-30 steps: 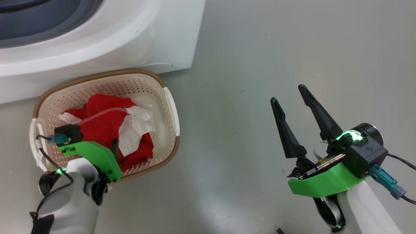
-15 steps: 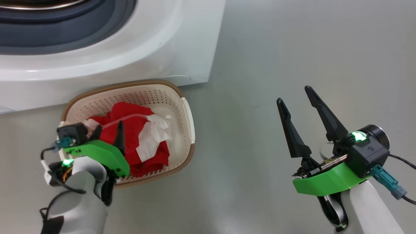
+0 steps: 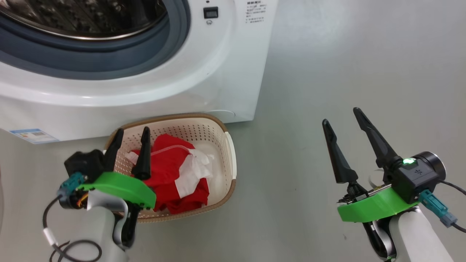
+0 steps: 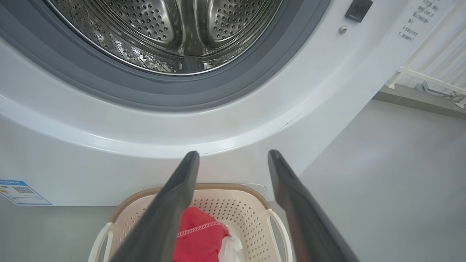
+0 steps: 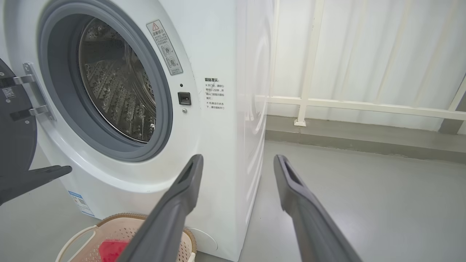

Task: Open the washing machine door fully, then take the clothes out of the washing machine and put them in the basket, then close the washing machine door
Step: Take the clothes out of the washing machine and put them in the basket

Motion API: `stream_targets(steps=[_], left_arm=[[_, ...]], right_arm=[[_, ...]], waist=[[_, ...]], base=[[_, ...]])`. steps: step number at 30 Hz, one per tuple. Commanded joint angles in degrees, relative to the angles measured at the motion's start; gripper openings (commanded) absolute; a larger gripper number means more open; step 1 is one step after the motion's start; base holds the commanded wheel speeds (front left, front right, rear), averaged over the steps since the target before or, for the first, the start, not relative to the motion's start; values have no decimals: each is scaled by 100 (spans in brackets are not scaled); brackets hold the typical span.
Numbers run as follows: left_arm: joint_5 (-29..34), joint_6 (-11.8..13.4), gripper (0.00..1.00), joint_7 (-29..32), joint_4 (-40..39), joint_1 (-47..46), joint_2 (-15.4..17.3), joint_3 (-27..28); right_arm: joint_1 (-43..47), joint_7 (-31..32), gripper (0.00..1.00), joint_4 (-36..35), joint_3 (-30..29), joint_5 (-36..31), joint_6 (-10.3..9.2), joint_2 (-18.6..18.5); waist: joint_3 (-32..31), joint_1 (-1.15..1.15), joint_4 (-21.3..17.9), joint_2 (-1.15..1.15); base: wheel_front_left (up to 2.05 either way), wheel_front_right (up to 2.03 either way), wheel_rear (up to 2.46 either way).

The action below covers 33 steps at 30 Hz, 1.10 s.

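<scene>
The washing machine [image 3: 218, 72] stands with its grey ring and steel drum [image 4: 174, 29] exposed; no fabric shows in the drum. The washing machine door [image 5: 14, 145] hangs swung out on its hinge at the left edge of the right wrist view. On the floor against the machine's front sits the basket [image 3: 174, 117], holding the red and white clothes [image 3: 171, 174]. My left gripper [image 3: 133, 130] is open above the basket's near left side, holding nothing. My right gripper [image 3: 340, 115] is open over bare floor to the right, also holding nothing.
Grey floor [image 3: 346, 54] stretches to the right of the machine. A white railing [image 5: 346, 103] and a pale curtain close off the far side behind it. A blue label [image 3: 32, 135] sits low on the machine's front.
The head camera has tilted up, bringing the drum opening into view. My left gripper has lifted out of the basket, leaving the clothes inside. The right gripper has risen a little.
</scene>
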Motion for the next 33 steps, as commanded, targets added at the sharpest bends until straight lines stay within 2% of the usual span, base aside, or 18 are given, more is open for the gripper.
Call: stream_targets(steps=[1,7,13,23,33], left_arm=[[88,18,100,-69,-245,151,114,194],[331,114,100,-69,-1370,752,78,497],[653,112,100,-69,-2123,1242,56,574],[880,113,100,-70,-2556,1857,56,709],[872,151,100,-70,-2646,2242,42,820]], right_arm=[[37,-36,100,-115,55,-59,20,14],[154,-36,100,9,-172,-85,20,15],[263,-36,100,174,-495,14,20,17],[439,-36,100,234,-691,-62,20,18],[790,-36,100,134,-770,-151,20,18]], waist=[[-226,0,136,0],[-505,0,220,0],[-739,0,268,0],[-1076,0,291,0],[-1432,0,288,0]], base=[[0,0,0],[0,0,0],[0,0,0],[0,0,0],[0,0,0]])
